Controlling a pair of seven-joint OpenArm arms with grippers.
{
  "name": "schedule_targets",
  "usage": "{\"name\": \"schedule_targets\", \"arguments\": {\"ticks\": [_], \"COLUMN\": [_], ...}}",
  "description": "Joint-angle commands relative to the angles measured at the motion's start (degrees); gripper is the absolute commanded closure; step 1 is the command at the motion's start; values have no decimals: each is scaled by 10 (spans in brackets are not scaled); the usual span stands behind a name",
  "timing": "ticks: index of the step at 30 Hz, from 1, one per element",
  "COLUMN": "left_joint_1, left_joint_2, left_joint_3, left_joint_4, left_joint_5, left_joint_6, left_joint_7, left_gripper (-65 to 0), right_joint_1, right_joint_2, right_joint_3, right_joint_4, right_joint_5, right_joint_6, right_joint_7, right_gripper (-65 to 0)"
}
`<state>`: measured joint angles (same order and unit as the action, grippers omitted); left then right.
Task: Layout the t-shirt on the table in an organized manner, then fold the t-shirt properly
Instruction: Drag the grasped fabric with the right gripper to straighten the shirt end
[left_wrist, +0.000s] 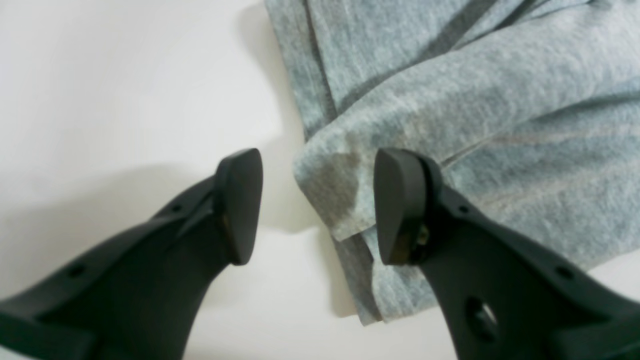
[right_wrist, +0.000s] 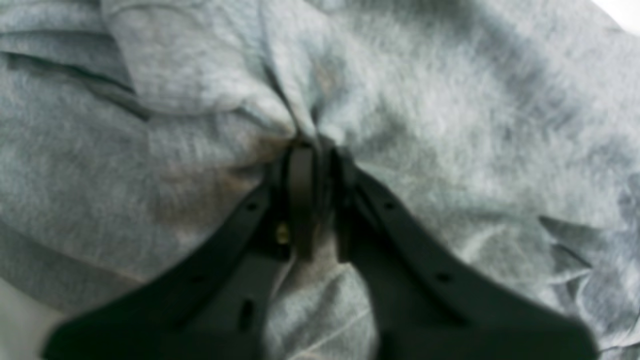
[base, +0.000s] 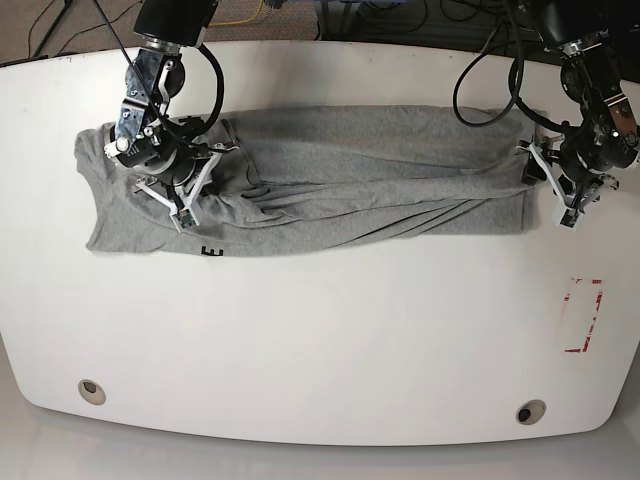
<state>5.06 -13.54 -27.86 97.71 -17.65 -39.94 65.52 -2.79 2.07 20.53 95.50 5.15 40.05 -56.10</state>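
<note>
The heather-grey t-shirt (base: 350, 185) lies bunched in a long creased band across the far half of the white table (base: 320, 330), with a black letter showing at its near edge. My right gripper (right_wrist: 310, 150) is shut on a pinched fold of the t-shirt (right_wrist: 450, 100); in the base view the right gripper (base: 165, 165) is over the cloth's left end. My left gripper (left_wrist: 320, 205) stands open well above the table (left_wrist: 125, 100), with a folded corner of the t-shirt (left_wrist: 450, 100) between its fingers. In the base view the left gripper (base: 550, 175) is at the cloth's right end.
A red-lined rectangular mark (base: 583, 315) sits on the table at the near right. Two round metal grommets (base: 91, 391) (base: 530, 411) lie close to the front edge. Cables hang behind the table's far edge.
</note>
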Motion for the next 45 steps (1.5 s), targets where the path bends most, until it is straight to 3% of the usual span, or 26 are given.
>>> {"name": "schedule_targets", "arguments": {"ticks": [1, 7, 22, 38, 41, 45], "left_joint_1": [-6, -6, -6, -7, -7, -7], "left_joint_2": [-7, -7, -7, -7, -7, -7], "left_joint_3": [-2, -2, -1, 0, 0, 0], "left_joint_4": [8, 8, 8, 7, 7, 7], "left_joint_5": [-4, -4, -4, -4, -4, -4], "left_joint_6": [-1, -1, -1, -1, -1, -1], "left_joint_7": [-9, -9, -9, -9, -9, -9], "left_gripper": [-332, -332, -332, -332, -332, -332], "right_joint_1": [5, -5, -51, -95, -97, -97], "right_joint_2": [4, 4, 8, 20, 20, 20], "right_joint_3": [1, 2, 1, 0, 0, 3], "right_joint_4": [13, 55, 170, 179, 178, 180], "right_joint_5": [7, 7, 6, 6, 6, 6], "right_joint_6": [-1, -1, -1, -1, -1, -1], "right_joint_7": [10, 5, -81, -90, -90, -90], "right_gripper": [-14, -13, -13, -22, -71, -246]}}
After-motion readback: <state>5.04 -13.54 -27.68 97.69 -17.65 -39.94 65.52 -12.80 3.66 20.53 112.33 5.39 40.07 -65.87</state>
